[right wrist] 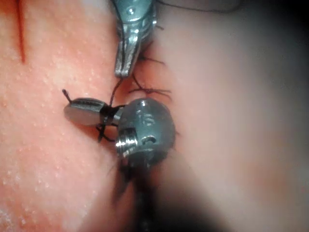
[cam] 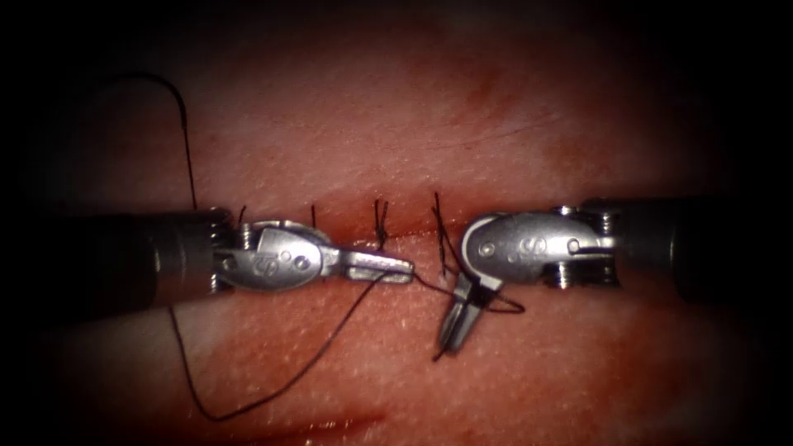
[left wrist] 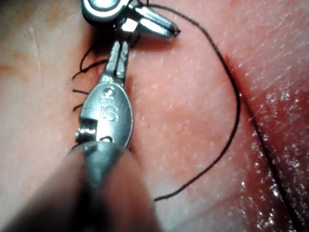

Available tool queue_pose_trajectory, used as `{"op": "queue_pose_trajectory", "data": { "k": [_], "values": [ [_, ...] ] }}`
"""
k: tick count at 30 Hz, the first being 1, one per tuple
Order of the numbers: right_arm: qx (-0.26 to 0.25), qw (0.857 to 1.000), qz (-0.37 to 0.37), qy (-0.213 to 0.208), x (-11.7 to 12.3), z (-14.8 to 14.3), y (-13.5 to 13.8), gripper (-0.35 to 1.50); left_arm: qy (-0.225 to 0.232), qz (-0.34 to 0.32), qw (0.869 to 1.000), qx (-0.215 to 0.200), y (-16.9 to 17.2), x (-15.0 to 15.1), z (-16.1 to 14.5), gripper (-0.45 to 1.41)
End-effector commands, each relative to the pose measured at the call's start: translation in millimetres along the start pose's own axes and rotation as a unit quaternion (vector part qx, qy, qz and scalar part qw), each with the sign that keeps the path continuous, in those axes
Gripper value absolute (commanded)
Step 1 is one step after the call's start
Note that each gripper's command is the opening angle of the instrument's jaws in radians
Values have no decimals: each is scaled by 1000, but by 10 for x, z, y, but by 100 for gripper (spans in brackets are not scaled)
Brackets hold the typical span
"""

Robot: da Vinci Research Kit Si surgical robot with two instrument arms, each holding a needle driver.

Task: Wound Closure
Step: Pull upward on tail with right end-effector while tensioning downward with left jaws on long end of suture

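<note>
Looking first at the jaws, we see the left tool [cam: 395, 266] lying flat along the cut [cam: 413, 239], its jaws pressed together on the thread [cam: 289, 384], which leaves their tip and drops in a long loop across the near tissue [cam: 396, 124]. The right tool [cam: 457, 324] is bent down at the wrist so its jaws point toward the near side, clenched on a short end of the same thread with turns of it wrapped around them; a small loop stands out just right of these jaws. We cannot make out a needle in either tool or in the tissue. A short run of thread bridges the two tips, which sit near each other just beside the cut.

Judging progress, we count several finished stitches [cam: 380, 221] with cut ends standing along the cut, to the left of the right tool. The rightmost one looks unfinished, its knot apparently not yet snug.
</note>
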Motion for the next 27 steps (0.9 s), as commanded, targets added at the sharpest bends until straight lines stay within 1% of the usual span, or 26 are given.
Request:
{"op": "queue_pose_trajectory", "data": {
  "k": [1, 2, 4, 6, 8, 9, 14, 15, 16, 18, 20, 22, 23, 24, 27],
  "values": [
    [-5, 1000, 0, 6, 2, -7, 11, -35, 0, 1, 1000, 0, -3, -5, 5, -45],
    [-13, 1000, 2, 19, 4, -13, 13, -35, -3, 0, 1000, -4, 3, -4, 5, -45],
    [-46, 997, 17, 57, 6, -34, 23, -35, -13, -7, 1000, -15, 26, -5, 9, -45],
    [-64, 995, 23, 69, 5, -43, 30, -35, -20, -8, 1000, -19, 37, -5, 12, -45],
    [-96, 991, 37, 85, -1, -58, 42, -35, -27, -9, 999, -31, 52, -3, 17, -45],
    [-96, 991, 37, 85, -1, -58, 42, -35, -27, -9, 999, -31, 52, -3, 17, -45],
    [-156, 982, 52, 97, -16, -87, 64, -35, -28, -10, 998, -50, 69, 11, 26, -45],
    [-166, 980, 56, 97, -20, -92, 68, -35, -26, -10, 998, -54, 73, 16, 29, -45],
    [-186, 975, 64, 104, -28, -102, 77, -35, -22, -9, 998, -62, 78, 24, 34, -45],
    [-202, 971, 65, 106, -36, -110, 84, -35, -13, -14, 997, -70, 86, 34, 39, -45],
    [-225, 966, 70, 110, -46, -120, 92, -35, -7, -15, 996, -87, 103, 55, 48, -45],
    [-230, 964, 73, 112, -48, -122, 93, -35, -3, -15, 995, -99, 112, 66, 52, -45],
    [-230, 964, 73, 112, -48, -122, 93, -35, -3, -15, 995, -99, 112, 66, 52, -45],
    [-233, 963, 71, 114, -48, -122, 93, -35, 3, -16, 994, -106, 118, 75, 55, -45],
    [-240, 961, 73, 117, -47, -121, 93, -35, 16, -23, 992, -121, 130, 90, 61, -45]
  ]
}}
